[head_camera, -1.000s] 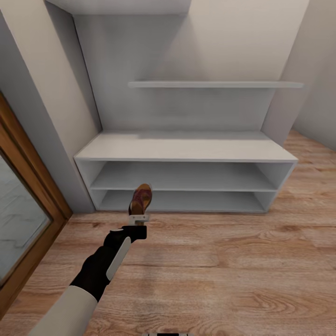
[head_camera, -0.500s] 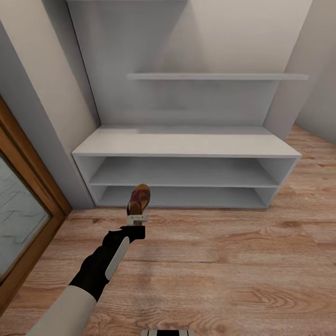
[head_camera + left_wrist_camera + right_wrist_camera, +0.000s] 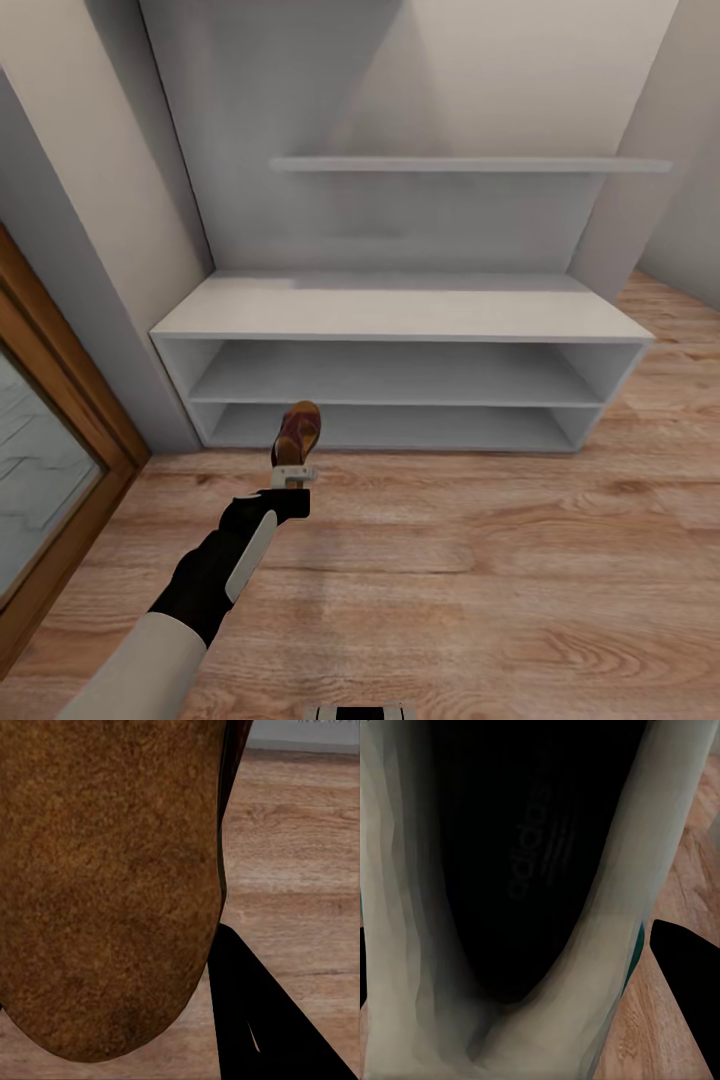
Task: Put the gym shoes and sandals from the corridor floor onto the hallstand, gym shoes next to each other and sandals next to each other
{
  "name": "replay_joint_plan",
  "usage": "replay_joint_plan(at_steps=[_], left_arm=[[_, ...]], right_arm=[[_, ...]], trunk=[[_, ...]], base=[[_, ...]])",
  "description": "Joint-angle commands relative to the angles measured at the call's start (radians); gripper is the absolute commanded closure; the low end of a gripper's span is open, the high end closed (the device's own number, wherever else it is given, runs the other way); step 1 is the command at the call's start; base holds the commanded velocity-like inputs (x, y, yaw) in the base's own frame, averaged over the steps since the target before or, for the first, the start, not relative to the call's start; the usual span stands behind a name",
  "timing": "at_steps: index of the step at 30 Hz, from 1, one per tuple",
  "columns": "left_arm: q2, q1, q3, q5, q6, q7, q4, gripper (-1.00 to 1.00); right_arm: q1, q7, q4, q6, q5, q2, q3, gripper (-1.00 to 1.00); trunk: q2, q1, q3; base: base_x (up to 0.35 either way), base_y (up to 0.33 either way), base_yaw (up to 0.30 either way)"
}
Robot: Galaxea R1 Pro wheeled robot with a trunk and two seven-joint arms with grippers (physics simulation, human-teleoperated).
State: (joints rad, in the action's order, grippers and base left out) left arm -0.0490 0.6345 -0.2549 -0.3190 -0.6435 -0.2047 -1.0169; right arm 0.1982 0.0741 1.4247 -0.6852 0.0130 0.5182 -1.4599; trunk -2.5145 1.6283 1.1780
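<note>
The left gripper (image 3: 293,472) is clamping a brown sandal (image 3: 298,430) by its heel end, holding it out over the wooden floor (image 3: 480,560) toward the shoe rack (image 3: 400,318), likely for setting down. The right wrist view is looking into a gym shoe (image 3: 510,892), seemingly carried, though I cannot tell its jaws' state. Beyond, the rack's top and shelves are lying bare under a wall shelf (image 3: 470,164); nothing is blocking the way.
</note>
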Motion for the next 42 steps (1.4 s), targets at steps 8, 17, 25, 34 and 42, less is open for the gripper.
replay_joint_plan(at_steps=[8,17,25,34,42], left_arm=[[0.000,0.001,-0.002,-0.007,0.001,-0.008,0.005,1.00],[0.000,0.001,-0.001,-0.008,0.004,-0.009,0.006,1.00],[0.000,0.001,-0.001,-0.007,0.004,-0.009,0.006,1.00],[0.000,0.001,-0.001,-0.008,0.004,-0.009,0.006,1.00],[0.000,0.001,-0.001,-0.008,0.004,-0.009,0.006,1.00]], right_arm=[[0.001,0.006,0.002,-0.005,0.002,0.000,-0.002,1.00],[0.001,0.006,0.002,-0.005,0.002,0.000,-0.002,1.00],[0.001,0.005,0.002,-0.005,0.002,0.000,-0.002,1.00],[0.001,0.005,0.002,-0.005,0.002,0.000,-0.002,1.00],[0.001,0.004,0.002,-0.005,0.002,0.000,-0.002,1.00]], trunk=[[0.000,0.000,0.001],[0.000,0.000,0.001],[0.000,0.000,0.001],[0.000,0.000,0.001],[0.000,0.000,0.001]], base=[[0.198,0.031,0.000],[0.162,0.001,0.000],[0.335,0.000,0.000],[0.322,0.000,0.000],[0.267,0.000,0.000]])
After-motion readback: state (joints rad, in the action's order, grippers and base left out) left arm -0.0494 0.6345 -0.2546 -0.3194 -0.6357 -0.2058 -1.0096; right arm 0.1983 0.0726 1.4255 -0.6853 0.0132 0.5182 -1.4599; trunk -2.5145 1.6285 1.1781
